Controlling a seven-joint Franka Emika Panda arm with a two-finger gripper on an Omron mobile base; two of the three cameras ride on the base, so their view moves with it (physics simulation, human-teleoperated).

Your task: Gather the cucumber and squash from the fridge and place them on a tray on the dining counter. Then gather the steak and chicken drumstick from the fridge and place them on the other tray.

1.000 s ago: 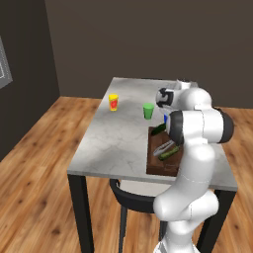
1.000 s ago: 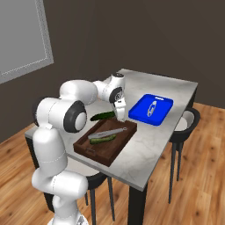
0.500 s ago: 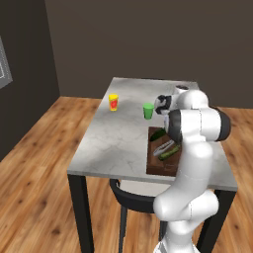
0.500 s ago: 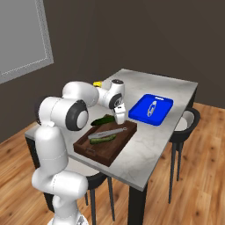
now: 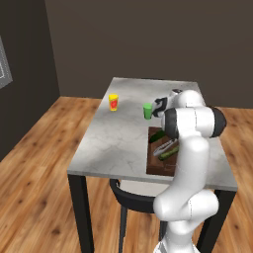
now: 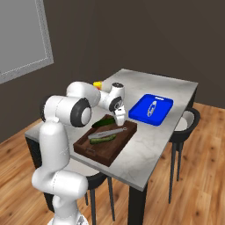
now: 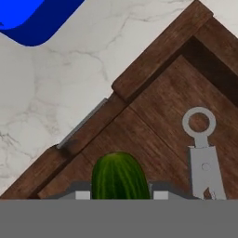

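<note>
1. the desk, grey marble on black legs, carried both trays. risk: none from the surface itself, but anything that rolled off a tray could have travelled to its edge.
2. the brown tray lay near the robot's side of the desk. it already held one green vegetable and a silver utensil, so free floor was limited. a careless release could have landed the new piece on the utensil or on the raised rim.
3. the blue tray sat just beyond, apart from the brown one. it held a small silver item, no meat as yet. a drift of the arm that way would have put the vegetable in the wrong tray.
4. the claw hung over the brown tray's far end, closed on the dark green vegetable, whose rounded tip projected between the fingers.
5. that vegetable was round and smooth. judged risk: released from a height, it could have rolled against the rim or over it.
</note>
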